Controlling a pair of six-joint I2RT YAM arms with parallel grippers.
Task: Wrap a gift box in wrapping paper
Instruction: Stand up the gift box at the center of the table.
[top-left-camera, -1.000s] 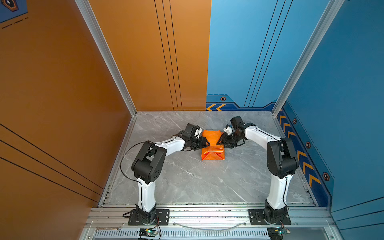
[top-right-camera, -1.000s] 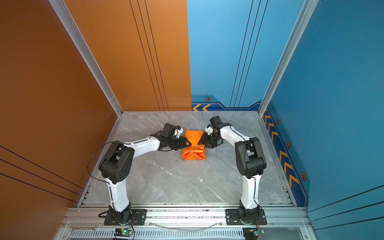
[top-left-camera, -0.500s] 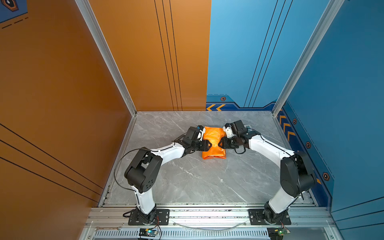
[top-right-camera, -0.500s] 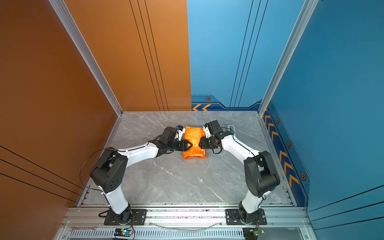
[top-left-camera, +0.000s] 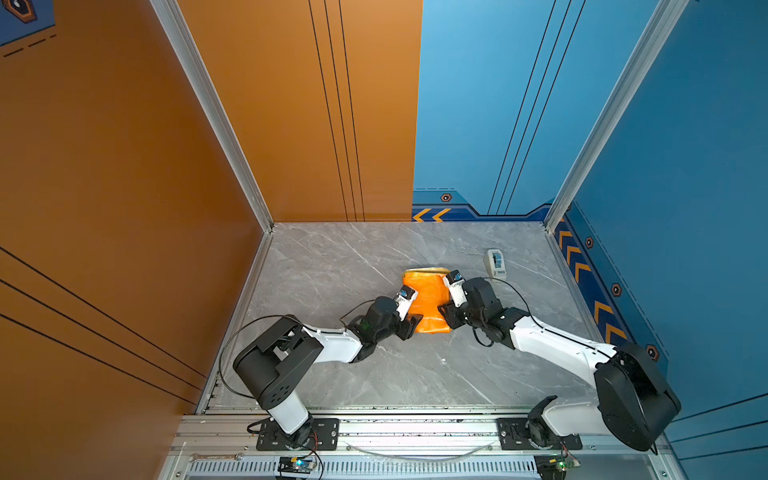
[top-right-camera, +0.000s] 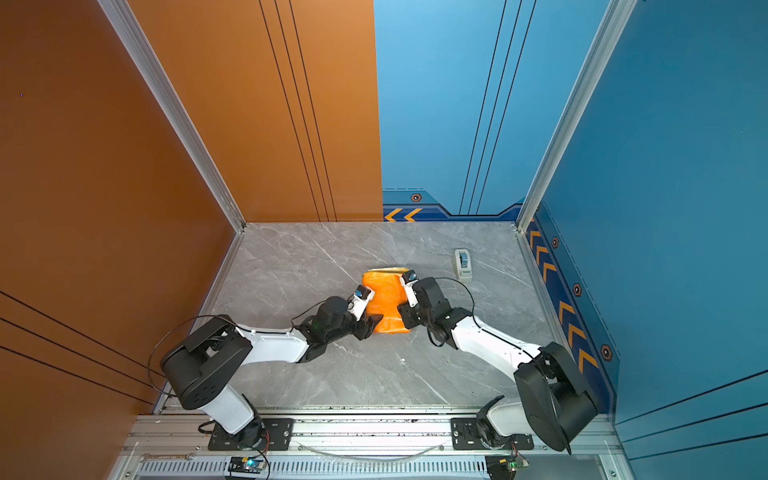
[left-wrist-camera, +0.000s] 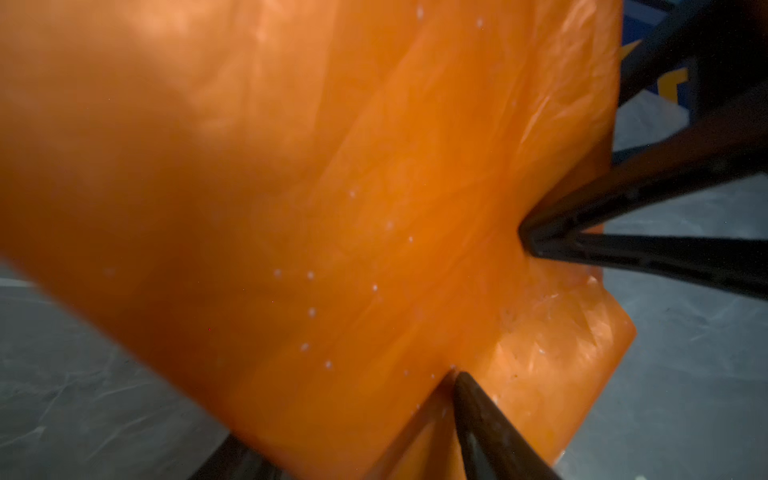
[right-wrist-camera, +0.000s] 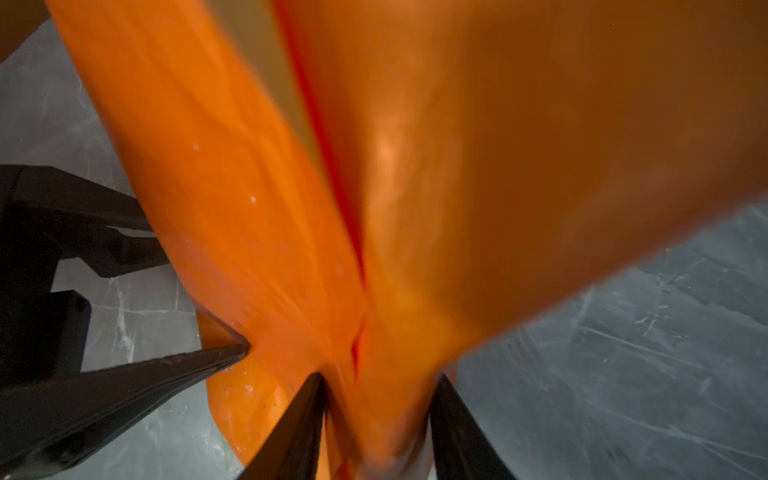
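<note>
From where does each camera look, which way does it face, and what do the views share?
Top views: high above the robot's base, looking down at the table; both arms show, left gripper and right gripper at the wrapping paper.
Left wrist: on the left arm, close against the paper; its fingers show.
Right wrist: on the right arm, likewise; its fingers show.
Shared: the orange paper everywhere.

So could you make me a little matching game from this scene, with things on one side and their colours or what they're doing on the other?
Things: 1 wrapping paper; 2 tape dispenser; 3 table; 4 right hand.
Descriptions: a grey marble; b pinching a paper fold; c white, standing alone; d glossy orange.
Pairs: 1-d, 2-c, 3-a, 4-b.
</note>
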